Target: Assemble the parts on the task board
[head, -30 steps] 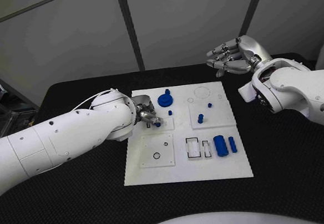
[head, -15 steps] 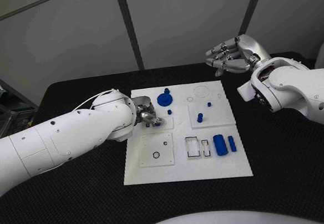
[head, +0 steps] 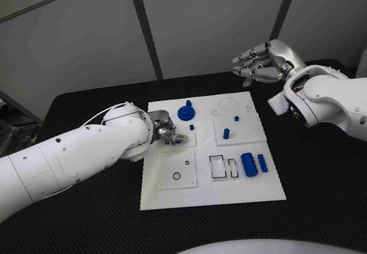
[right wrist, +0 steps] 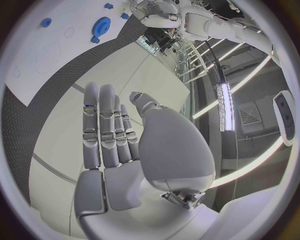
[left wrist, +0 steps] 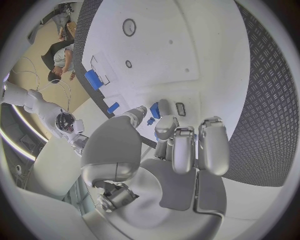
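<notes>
One black textured desk (head: 89,241) is seen, carrying the white task board (head: 212,190) at its middle; grey wall panels with dark seams are seen behind it. On the board, a blue gear-like part (head: 186,111) is placed at the far edge, small blue pegs (head: 227,133) near the middle, and two blue cylinders (head: 249,164) side by side at the near right. The left robot hand (head: 170,134) is lowered over the board's left-centre. In the left wrist view a small blue part (left wrist: 154,111) is seen pinched at the fingertips (left wrist: 164,107), just above a small dark slot; the head view hides this behind the hand. The right robot hand (head: 262,64) is held raised beyond the board's far right corner, off the desk surface. In the right wrist view its fingers (right wrist: 103,125) are shown straight, side by side, nothing held.
</notes>
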`<state>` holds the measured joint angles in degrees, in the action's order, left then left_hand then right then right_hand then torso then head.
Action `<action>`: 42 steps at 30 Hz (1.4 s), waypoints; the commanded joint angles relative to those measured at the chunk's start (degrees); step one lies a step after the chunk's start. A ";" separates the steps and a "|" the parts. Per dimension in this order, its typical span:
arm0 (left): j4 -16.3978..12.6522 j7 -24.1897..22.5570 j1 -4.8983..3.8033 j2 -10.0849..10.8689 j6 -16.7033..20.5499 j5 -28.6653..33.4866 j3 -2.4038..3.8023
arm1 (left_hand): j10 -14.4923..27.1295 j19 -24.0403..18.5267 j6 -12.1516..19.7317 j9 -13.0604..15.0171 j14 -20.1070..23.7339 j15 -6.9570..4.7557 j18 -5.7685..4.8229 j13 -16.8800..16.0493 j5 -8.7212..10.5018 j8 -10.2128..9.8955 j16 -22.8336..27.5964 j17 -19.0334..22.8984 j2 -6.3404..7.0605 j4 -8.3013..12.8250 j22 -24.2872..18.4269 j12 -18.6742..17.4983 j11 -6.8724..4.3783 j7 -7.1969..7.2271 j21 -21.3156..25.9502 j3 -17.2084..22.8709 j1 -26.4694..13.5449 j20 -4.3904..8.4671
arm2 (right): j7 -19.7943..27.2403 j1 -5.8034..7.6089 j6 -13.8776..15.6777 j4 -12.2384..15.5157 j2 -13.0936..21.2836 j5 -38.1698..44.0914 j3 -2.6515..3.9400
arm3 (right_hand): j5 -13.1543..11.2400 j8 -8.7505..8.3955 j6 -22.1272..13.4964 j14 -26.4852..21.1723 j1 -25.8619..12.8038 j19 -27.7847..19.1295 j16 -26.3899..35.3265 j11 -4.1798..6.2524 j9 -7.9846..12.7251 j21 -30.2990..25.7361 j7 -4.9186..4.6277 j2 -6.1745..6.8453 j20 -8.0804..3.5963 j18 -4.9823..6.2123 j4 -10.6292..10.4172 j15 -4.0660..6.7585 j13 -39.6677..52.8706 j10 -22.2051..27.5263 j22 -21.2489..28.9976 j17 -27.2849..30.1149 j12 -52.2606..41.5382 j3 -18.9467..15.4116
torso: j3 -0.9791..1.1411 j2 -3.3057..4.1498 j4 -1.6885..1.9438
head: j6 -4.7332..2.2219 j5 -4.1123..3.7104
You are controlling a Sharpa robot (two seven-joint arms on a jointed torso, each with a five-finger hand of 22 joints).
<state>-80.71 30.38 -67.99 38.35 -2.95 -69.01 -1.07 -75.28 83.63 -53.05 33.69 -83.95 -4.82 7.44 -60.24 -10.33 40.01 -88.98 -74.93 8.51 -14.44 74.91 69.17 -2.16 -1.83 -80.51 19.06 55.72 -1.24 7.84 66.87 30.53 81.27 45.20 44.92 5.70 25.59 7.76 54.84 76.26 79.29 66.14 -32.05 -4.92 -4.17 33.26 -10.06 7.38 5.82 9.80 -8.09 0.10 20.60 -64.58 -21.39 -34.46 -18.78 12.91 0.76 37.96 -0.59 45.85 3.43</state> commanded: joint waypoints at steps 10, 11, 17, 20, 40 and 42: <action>-1.44 0.03 -0.04 1.22 1.94 0.30 2.93 | 0.64 0.16 -0.11 0.49 -5.52 -0.29 -4.33 0.91 0.72 -1.04 0.21 -13.26 -0.75 -2.11 3.12 -0.57 0.28 -0.12 0.77 -7.41 0.18 -0.01 | 0.30 0.06 -0.66 -0.50 -0.21 -0.04 0.03 | 0.40 0.28 -0.56 -0.06 -0.63 -0.04 0.47 -0.13 0.00 -0.51 0.14 -0.08 0.40 0.64 -0.34 -0.52 -0.16 0.66 0.16 -0.07 -0.40 0.03 | -0.01 -0.02 -0.04 | -0.51 0.63; -1.47 0.00 -0.04 1.36 2.01 0.50 3.48 | 1.35 -0.35 0.34 0.48 -5.37 -0.17 -4.11 1.83 0.94 -1.31 0.55 -12.76 -0.84 -2.14 2.23 -1.30 0.42 -0.32 1.60 -8.13 0.32 -0.10 | 0.30 0.06 -0.71 -0.54 -0.23 -0.04 0.03 | 0.40 0.28 -0.56 -0.06 -0.63 -0.04 0.47 -0.13 0.00 -0.51 0.14 -0.08 0.40 0.64 -0.34 -0.52 -0.16 0.66 0.16 -0.07 -0.40 0.03 | 0.00 -0.03 -0.03 | -0.74 0.73; -1.32 -0.22 -0.40 2.63 1.35 2.72 6.23 | 5.35 -1.93 3.59 -0.26 -5.04 1.04 -3.47 6.12 1.03 -3.78 1.25 -11.81 -1.65 -2.14 -0.30 -4.57 1.89 -1.92 4.32 -12.39 2.84 -1.06 | 0.28 0.06 -0.83 -0.70 -0.23 -0.05 0.02 | 0.41 0.29 -0.59 -0.08 -0.65 -0.04 0.49 -0.13 0.00 -0.55 0.13 -0.11 0.40 0.64 -0.37 -0.53 -0.19 0.70 0.19 -0.07 -0.41 0.05 | 0.07 -0.05 -0.06 | -0.71 0.50; -0.66 -0.29 -1.20 3.09 -0.34 3.82 7.13 | 6.85 -2.49 4.70 -1.06 -4.84 1.49 -3.25 7.64 1.10 -5.11 1.63 -11.28 -2.08 -2.13 -1.14 -5.64 2.44 -2.58 5.28 -13.98 3.89 -1.52 | 0.27 0.06 -0.84 -0.82 -0.24 -0.06 0.02 | 0.41 0.29 -0.59 -0.08 -0.65 -0.04 0.49 -0.13 0.00 -0.55 0.13 -0.11 0.40 0.64 -0.37 -0.53 -0.19 0.70 0.19 -0.07 -0.41 0.05 | 0.08 -0.06 0.03 | -0.78 0.48; 15.88 -0.38 -4.99 -4.40 -11.79 1.07 7.99 | 8.20 -2.96 4.71 -5.08 -4.63 2.57 -2.99 8.70 1.00 -9.04 1.88 -10.89 -4.90 -2.20 -1.66 -5.67 3.56 -3.80 6.38 -17.77 8.10 -2.66 | 0.08 0.05 -1.18 -1.09 -0.70 -0.06 0.01 | 0.42 0.30 -0.61 -0.09 -0.62 -0.03 0.51 -0.13 0.00 -0.60 0.13 -0.13 0.41 0.65 -0.36 -0.53 -0.21 0.73 0.22 -0.08 -0.43 0.07 | 0.03 0.09 0.01 | -1.00 0.81; 17.16 -0.35 -4.99 -5.13 -12.44 0.31 7.97 | 8.20 -2.96 4.59 -5.19 -4.64 2.56 -2.99 8.69 1.01 -9.08 1.85 -10.92 -5.10 -2.20 -1.66 -5.63 3.55 -3.79 6.41 -17.90 8.09 -2.67 | 0.06 0.05 -1.24 -1.10 -0.76 -0.06 0.01 | 0.42 0.30 -0.61 -0.09 -0.62 -0.03 0.51 -0.13 0.00 -0.60 0.13 -0.13 0.41 0.65 -0.36 -0.53 -0.21 0.73 0.22 -0.08 -0.43 0.07 | 0.02 0.05 0.02 | -0.92 0.85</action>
<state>-64.09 30.28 -72.84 33.43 -11.93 -66.41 6.88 -67.36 80.74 -48.11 28.55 -83.96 -2.56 7.42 -51.47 -9.49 31.23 -87.20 -74.93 3.76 -16.66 73.33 63.45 1.27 -5.74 -74.46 1.50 63.81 -3.50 7.80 66.84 29.79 80.12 44.51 44.87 5.68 25.80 7.76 54.68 76.06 79.23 66.14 -31.80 -4.90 -4.17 32.99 -9.89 7.45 5.82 9.79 -8.08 -0.10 20.45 -64.17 -21.27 -34.46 -19.00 12.90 0.82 38.03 -0.64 44.82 4.27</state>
